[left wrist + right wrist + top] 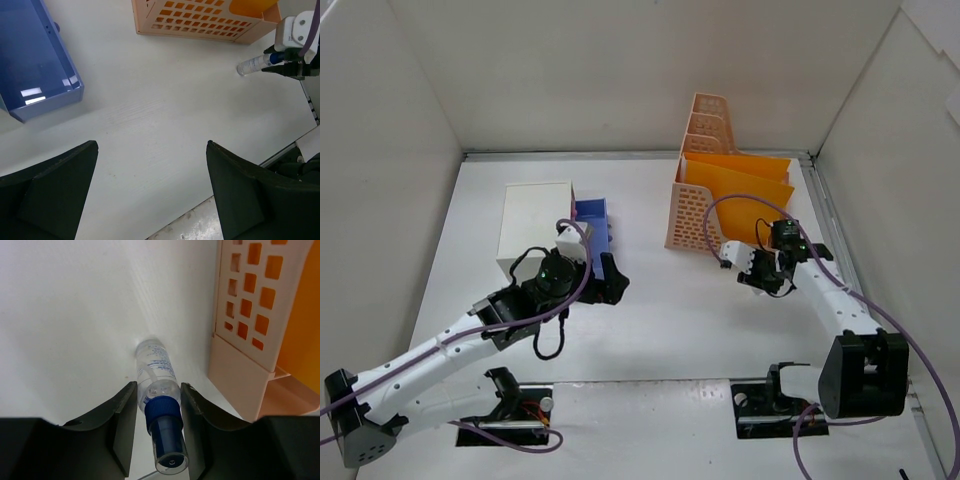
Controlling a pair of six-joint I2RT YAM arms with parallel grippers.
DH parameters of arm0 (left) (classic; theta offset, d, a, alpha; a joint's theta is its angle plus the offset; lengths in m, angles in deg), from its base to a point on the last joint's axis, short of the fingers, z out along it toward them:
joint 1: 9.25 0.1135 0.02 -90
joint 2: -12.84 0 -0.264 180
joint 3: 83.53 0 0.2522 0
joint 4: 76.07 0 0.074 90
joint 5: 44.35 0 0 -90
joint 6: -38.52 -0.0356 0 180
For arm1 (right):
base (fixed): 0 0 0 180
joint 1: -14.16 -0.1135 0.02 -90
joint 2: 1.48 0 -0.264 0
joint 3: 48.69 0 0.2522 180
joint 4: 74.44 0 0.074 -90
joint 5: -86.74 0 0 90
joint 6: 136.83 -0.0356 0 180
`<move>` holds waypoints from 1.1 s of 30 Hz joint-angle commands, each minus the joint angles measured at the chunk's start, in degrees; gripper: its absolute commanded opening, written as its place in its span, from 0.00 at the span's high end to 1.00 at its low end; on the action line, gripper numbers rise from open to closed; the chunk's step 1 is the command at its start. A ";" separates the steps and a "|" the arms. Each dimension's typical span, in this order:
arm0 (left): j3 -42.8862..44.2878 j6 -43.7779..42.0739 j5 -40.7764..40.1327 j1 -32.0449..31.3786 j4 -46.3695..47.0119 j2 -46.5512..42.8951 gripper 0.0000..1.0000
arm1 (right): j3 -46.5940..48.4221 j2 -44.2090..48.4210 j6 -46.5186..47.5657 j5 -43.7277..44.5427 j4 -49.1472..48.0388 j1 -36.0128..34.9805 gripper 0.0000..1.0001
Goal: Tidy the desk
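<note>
The desk (670,320) is a wide white tabletop. My right gripper (158,386) is shut on a small clear spray bottle (156,369) with a blue cap, gripped at its neck. The bottle's base is at or near the desk, close to the peach file rack. The bottle also shows in the left wrist view (254,64), sticking out of the right gripper (292,67). My left gripper (151,145) is open and empty, high over bare desk just right of the open blue drawer (35,60). From above, the left gripper (610,285) is near the drawer's front.
A white drawer unit (533,225) stands at the back left, its blue drawer (595,225) pulled out and empty. A peach perforated file rack (695,210) holding orange folders (745,175) stands at the back right. White walls enclose the desk.
</note>
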State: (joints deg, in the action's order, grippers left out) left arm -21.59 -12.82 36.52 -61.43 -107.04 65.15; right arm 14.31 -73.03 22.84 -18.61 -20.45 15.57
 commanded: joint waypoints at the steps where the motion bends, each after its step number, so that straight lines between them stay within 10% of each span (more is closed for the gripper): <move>1: 1.21 0.98 -1.60 -0.38 1.31 -1.34 0.15 | 2.87 4.82 5.90 -3.79 3.43 -2.45 1.00; 9: 0.16 1.60 -12.29 -4.41 0.34 -8.00 0.16 | 16.23 5.20 3.20 -15.84 9.52 -20.90 1.00; 17: -0.72 4.67 -20.49 -6.97 -6.86 -16.53 0.16 | 32.84 -13.13 -16.65 -10.33 -7.26 -39.88 1.00; 33: -0.11 7.84 -24.89 -9.25 -15.39 -22.78 0.17 | 65.55 -46.13 -26.69 11.92 -18.15 -48.17 1.00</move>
State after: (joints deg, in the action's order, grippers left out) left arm -22.73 -5.83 12.98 -70.33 -122.62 40.87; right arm 76.05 -118.88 -2.51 -13.63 -31.64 -32.03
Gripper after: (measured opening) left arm 0.828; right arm 0.341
